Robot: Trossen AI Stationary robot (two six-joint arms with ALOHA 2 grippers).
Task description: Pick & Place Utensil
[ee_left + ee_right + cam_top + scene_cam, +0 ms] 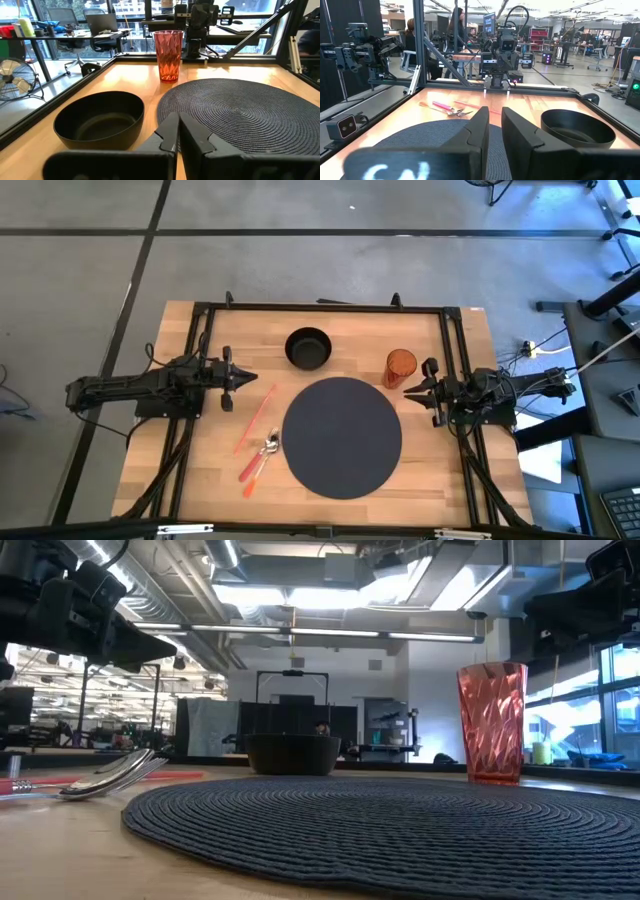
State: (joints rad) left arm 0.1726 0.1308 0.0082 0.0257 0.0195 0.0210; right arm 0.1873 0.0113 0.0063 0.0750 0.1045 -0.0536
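Note:
Metal utensils with orange and pink handles point(262, 456) lie flat on the wood, left of the round dark placemat point(343, 436); they also show in the low view point(110, 778) and the right wrist view point(451, 109). A thin pink stick point(256, 418) lies beside them. My left gripper point(250, 378) point(178, 125) hovers shut over the table's left part, farther back than the utensils. My right gripper point(408, 390) point(495, 120) hovers slightly open at the placemat's right edge, near the orange cup point(400, 367). Neither touches anything.
A black bowl point(308, 348) point(100, 122) stands behind the placemat, and the orange ribbed cup point(168, 55) point(492, 720) stands to its right. A black frame point(320, 308) runs along the table's far and side edges. Bare wood lies between the utensils and the left frame rail.

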